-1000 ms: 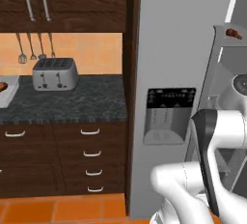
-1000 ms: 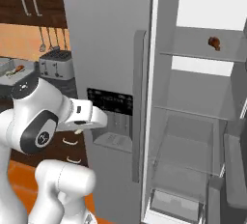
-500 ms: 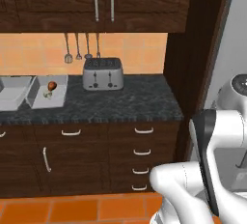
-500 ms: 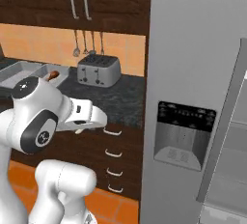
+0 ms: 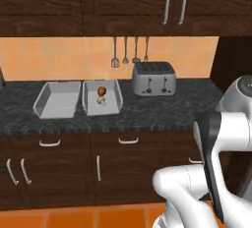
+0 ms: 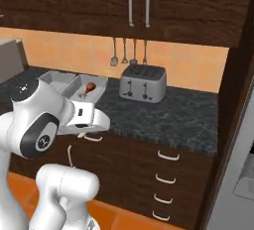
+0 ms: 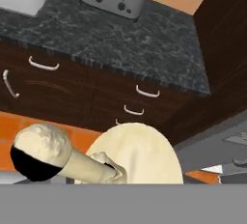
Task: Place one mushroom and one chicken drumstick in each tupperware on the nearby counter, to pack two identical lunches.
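**Desk:** Where's the mushroom?

**Me:** One mushroom [image 7: 135, 153] hangs close in front of my hand camera, cap towards the lens, stem slanting off to the left. It is off the table [image 7: 120, 39] and above the orange floor [image 7: 29, 126]. It covers the fingertips, but the tool [image 6: 99, 121] is grasping it, out in front of the drawer fronts [image 6: 149, 174].

**Desk:** And the tubs?

**Me:** Two grey tupperwares sit side by side on the table, nearly touching. The right tub [image 5: 116, 99] holds a drumstick [image 5: 101, 91] with a second mushroom [image 5: 101, 101] just in front of it. The left tub [image 5: 45, 105] sits beside it.

**Desk:** Anything around them?

**Me:** A silver toaster [image 5: 154, 78] stands right of the tubs, a little apart and nearer the wall. Utensils [image 5: 125, 51] hang on the orange backsplash behind, between the tubs and the toaster. Dark upper cabinets [image 5: 123, 6] overhang the table. In the left base view my own arm [image 5: 216, 173] blocks the lower right.
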